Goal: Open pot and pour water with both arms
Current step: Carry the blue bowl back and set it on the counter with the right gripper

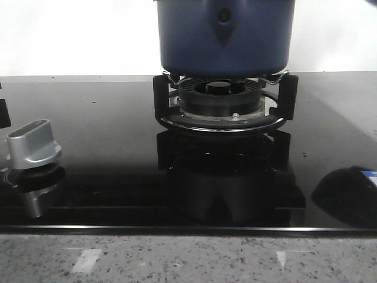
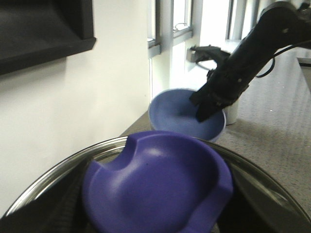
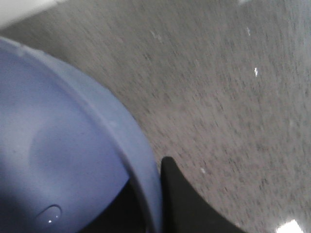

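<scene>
Black glass cooktop (image 1: 106,118): set in a speckled stone counter (image 1: 188,259), with a white wall (image 1: 70,35) behind.
Pot (image 1: 194,35): at 12 o'clock, upright on the burner (image 1: 219,97).
Handle mount (image 1: 224,20): points to 6 o'clock, towards the camera.
Silver knob (image 1: 32,144): at 9 o'clock.
Right gripper (image 2: 206,109): at the rim of a blue bowl (image 2: 175,114); grip impossible to tell.
Left gripper: hidden behind a glass lid (image 2: 262,170); grip impossible to tell.

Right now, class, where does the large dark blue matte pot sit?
In the front view the large dark blue matte pot sits top centre on the black burner stand, right of the silver stove knob.
</scene>
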{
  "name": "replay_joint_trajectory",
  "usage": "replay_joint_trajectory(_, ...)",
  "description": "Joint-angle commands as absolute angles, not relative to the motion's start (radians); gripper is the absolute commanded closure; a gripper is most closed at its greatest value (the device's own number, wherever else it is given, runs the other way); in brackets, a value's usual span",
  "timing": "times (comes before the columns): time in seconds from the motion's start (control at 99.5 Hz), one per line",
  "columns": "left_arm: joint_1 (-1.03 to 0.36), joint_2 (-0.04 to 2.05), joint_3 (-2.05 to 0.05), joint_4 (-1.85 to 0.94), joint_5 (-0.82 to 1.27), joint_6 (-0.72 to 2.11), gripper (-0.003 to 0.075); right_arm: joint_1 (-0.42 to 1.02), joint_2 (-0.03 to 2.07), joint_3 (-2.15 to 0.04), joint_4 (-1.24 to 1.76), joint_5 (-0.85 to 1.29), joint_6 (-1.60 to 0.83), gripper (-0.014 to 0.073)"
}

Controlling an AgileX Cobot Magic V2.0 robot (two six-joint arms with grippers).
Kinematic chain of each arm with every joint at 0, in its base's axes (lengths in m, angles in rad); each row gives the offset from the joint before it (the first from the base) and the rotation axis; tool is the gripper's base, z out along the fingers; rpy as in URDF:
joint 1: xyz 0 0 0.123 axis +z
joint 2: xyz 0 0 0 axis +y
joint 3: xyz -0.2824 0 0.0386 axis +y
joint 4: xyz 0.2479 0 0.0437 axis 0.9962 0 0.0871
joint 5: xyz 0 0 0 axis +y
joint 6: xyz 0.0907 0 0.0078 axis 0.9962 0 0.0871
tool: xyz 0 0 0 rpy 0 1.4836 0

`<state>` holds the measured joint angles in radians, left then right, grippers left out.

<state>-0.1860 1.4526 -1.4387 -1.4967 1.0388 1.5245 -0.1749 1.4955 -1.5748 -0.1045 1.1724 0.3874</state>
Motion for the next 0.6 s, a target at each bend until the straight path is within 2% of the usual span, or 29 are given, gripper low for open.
replay_joint_trajectory(0.0,-0.214,1.43,-1.474,-1.589,1.03,1.513,0.0388,-0.206,1.433,-1.521,-0.085,1.117,0.364,0.0643)
replay_joint_trajectory(0.291,-0.282,1.452,-1.472,-1.589,1.02,1.513,0.0388,-0.247,1.423,-1.281,-0.075,1.099,0.32,0.0642)
replay_joint_trajectory(0.593,-0.308,1.458,-1.47,-1.589,0.976,1.513,0.0388,-0.247,1.423,-1.231,-0.062,1.078,0.32,0.0636)
